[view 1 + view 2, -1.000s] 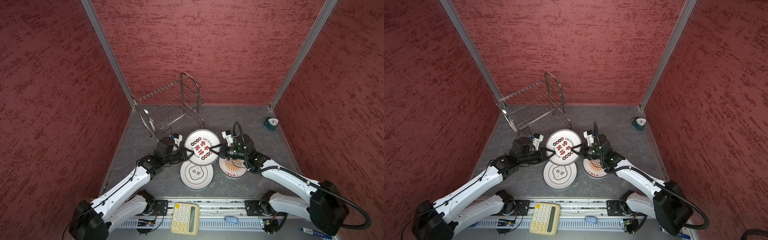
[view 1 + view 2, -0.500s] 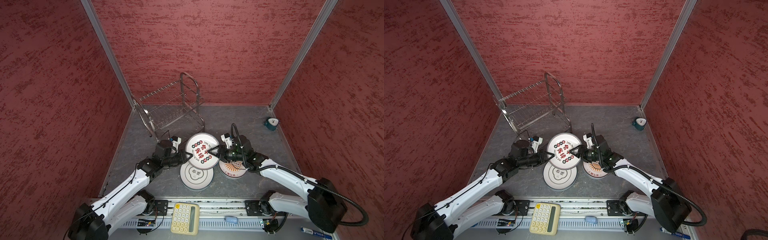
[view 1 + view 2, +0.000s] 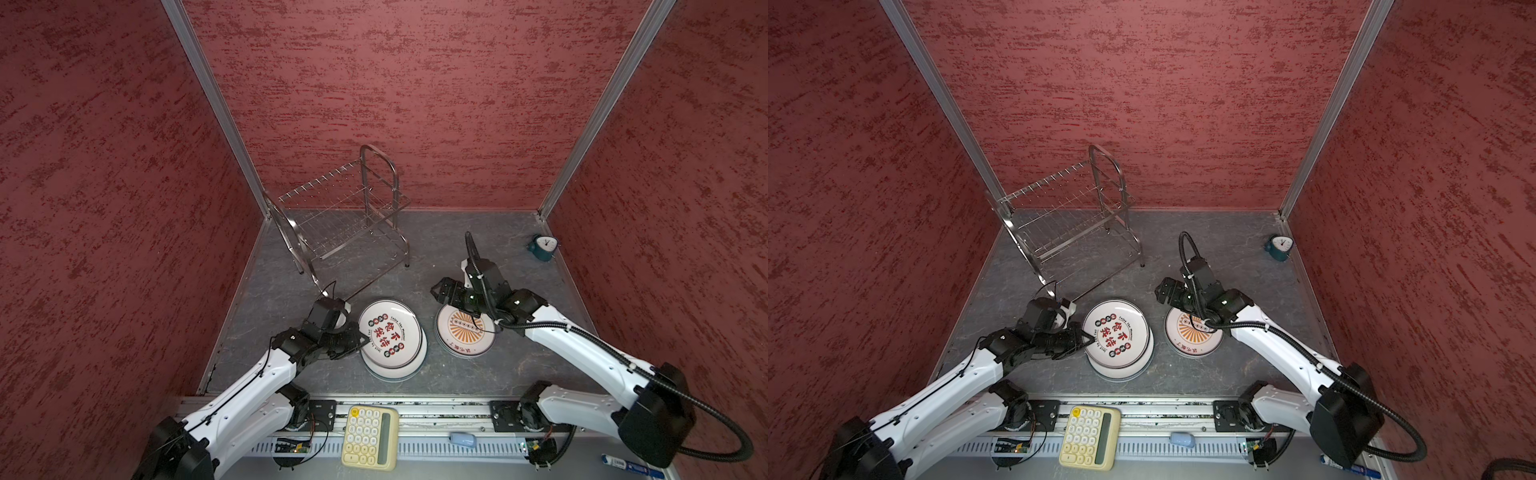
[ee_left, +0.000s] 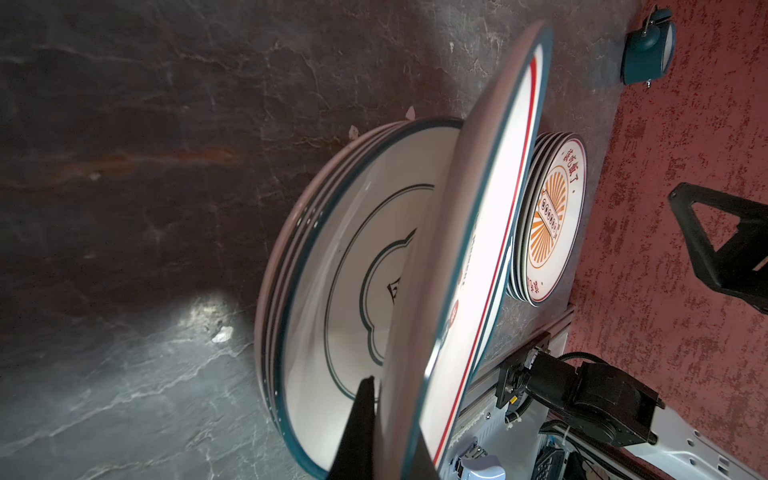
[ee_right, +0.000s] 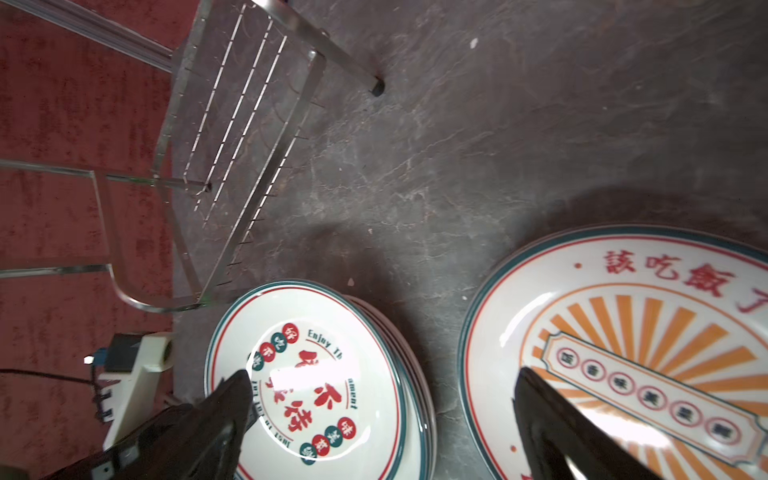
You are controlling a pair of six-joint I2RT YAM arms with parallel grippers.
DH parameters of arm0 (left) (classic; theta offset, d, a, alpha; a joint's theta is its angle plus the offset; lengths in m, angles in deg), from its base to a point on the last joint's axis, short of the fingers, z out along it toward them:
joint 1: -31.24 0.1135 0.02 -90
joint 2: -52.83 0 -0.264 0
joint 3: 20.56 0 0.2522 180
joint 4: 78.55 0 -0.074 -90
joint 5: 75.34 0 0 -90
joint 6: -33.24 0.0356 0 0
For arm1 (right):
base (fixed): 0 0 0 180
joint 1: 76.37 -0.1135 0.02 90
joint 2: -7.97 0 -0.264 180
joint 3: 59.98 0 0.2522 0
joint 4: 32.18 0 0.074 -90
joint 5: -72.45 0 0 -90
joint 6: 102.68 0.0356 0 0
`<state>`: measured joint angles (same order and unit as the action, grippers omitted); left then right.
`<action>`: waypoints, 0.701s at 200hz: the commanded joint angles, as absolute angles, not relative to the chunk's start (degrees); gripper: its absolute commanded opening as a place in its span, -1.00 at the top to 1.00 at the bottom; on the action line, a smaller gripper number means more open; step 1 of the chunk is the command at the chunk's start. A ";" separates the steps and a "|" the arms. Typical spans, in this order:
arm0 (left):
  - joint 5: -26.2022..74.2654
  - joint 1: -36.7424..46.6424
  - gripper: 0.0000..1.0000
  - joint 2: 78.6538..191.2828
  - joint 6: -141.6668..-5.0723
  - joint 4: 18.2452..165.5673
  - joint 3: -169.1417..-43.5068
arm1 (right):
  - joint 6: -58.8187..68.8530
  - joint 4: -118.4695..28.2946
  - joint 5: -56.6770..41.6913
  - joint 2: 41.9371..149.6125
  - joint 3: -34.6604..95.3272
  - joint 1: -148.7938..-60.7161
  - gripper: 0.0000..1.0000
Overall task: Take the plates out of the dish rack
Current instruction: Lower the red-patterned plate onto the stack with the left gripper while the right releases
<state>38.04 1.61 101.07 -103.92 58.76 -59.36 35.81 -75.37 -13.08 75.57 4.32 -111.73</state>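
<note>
Where the left gripper (image 3: 365, 337) meets the lettered plate (image 3: 390, 332), we find the jaws clamped on the plate's rim, on the side nearest the left arm. The left wrist view shows one finger (image 4: 360, 415) under that rim. It also shows the plate (image 4: 478, 249) tilted, with its gripped edge raised above the teal stack (image 4: 353, 270). We cannot tell whether the plate's far edge touches the stack. In both top views the plate covers most of the stack (image 3: 1121, 374), leaving only the stack's near rim exposed.

The right gripper (image 3: 439, 291) stands fully spread with nothing in it. The right wrist view confirms this: its fingers (image 5: 552, 415) are wide apart with nothing held between them. In a top view it hangs just past the far rim of the sunburst stack (image 3: 465, 332), clear of the plates.

The sunburst stack lies flat on the table (image 3: 457, 249), just beside the teal stack, with a gap between them. Every plate we can see but the lettered one is on the table, towards the front.

The rack (image 3: 340, 224) stands upright in the back left corner, well apart from both stacks. A clock (image 3: 542, 245) sits by the right wall. A calculator (image 3: 370, 436) lies on the front rail.
</note>
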 commanded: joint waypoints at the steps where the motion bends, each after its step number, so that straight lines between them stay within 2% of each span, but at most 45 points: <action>1: 37.67 1.63 1.00 99.68 -104.48 58.67 -58.83 | 34.95 -79.09 -18.81 73.54 5.10 -111.62 -0.98; 34: 38.71 0.87 0.99 101.85 -105.44 57.56 -59.48 | 34.62 -82.68 -24.12 73.53 6.62 -111.63 -0.98; 74: 35.66 -2.14 0.33 103.44 -107.21 54.58 -61.19 | 34.75 -89.18 -32.28 74.49 9.87 -111.62 -0.98; 123: 33.50 -3.06 -0.08 103.96 -107.36 53.86 -61.85 | 34.13 -90.14 -41.62 73.32 9.98 -111.64 -0.98; 140: 32.62 -3.43 -0.14 104.84 -106.95 52.88 -63.01 | 33.73 -88.82 -43.59 72.12 8.92 -111.62 -0.98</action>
<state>34.93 -2.80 103.96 -107.48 54.61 -60.39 34.41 -88.81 -36.68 74.34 9.57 -111.73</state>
